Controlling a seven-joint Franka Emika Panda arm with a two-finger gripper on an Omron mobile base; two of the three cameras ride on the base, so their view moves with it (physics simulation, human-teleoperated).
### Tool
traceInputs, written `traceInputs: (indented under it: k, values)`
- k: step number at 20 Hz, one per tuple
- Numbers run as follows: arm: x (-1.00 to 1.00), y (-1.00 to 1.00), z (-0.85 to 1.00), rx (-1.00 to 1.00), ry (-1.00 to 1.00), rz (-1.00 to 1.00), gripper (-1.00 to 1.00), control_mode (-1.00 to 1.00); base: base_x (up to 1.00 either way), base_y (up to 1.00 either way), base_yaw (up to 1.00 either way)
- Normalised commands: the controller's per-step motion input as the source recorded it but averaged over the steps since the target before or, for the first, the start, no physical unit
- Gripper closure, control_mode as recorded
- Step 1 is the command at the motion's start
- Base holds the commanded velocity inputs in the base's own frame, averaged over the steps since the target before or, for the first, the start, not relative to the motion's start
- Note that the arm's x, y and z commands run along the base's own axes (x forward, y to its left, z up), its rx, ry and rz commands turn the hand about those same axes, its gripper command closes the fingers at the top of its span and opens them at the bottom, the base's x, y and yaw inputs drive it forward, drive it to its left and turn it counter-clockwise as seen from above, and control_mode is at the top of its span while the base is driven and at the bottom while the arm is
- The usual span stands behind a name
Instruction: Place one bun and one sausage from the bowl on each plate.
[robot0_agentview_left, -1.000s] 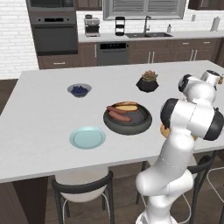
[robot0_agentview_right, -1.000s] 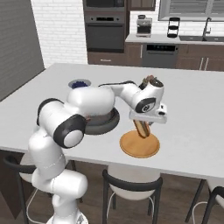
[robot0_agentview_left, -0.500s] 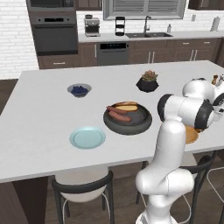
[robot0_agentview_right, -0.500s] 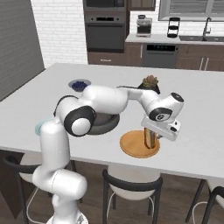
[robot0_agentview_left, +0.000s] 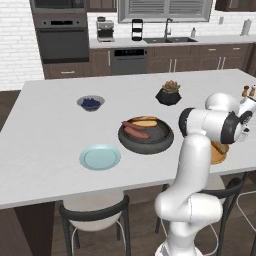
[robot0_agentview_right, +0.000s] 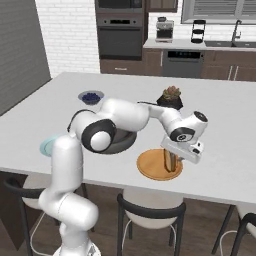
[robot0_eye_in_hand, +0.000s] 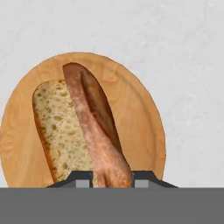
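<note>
Bun (robot0_eye_in_hand: 98, 131) first: we see a slender reddish-brown half with a glossy, slightly mottled crust, clamped at its near end between the two dark tips of the end effector (robot0_eye_in_hand: 111, 177). From the hand view it stretches away from the end effector over the orange-brown wooden plate (robot0_eye_in_hand: 140, 113), beside the bun's other half just beyond the tips. We see the bun's pale, porous crumb with a golden-tan crust along its edge; it is broader and lighter than the reddish-brown half.

From the right base view we see the end effector (robot0_agentview_right: 172, 162) pointing down over the plate (robot0_agentview_right: 150, 167), the bun (robot0_agentview_right: 171, 159) hanging upright beneath it. Whether its lower end touches the plate, we cannot tell.

To the side of the end effector, toward the middle of the desk (robot0_agentview_left: 50, 130), sits the dark-grey bowl (robot0_agentview_left: 146, 136), with another bun (robot0_agentview_left: 144, 121) and two sausages (robot0_agentview_left: 136, 131) inside. Beyond it from the end effector lies the pale blue plate (robot0_agentview_left: 100, 157). Farther off on the desk stand a small bowl of blueberries (robot0_agentview_left: 90, 103) and a potted plant (robot0_agentview_left: 168, 93).
</note>
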Motion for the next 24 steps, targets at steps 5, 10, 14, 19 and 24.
traceInputs:
  k: [5,10,14,19,24]
  values:
    - [0.16,0.04,-0.15,0.00,0.01,0.00,1.00,-1.00,0.00,0.00,0.00]
    - [-0.11,0.00,-0.12,0.00,0.07,0.00,1.00,-1.00,0.00,0.00,0.00]
    - [0.00,0.00,-0.01,0.00,0.00,0.00,-1.00,-1.00,0.00,0.00,0.00]
    - [0.00,0.00,0.00,0.00,0.00,0.00,-1.00,-1.00,0.00,0.00,0.00]
    - [-0.04,0.05,0.34,-0.10,-0.02,0.00,-1.00,-1.00,0.00,0.00,0.00]
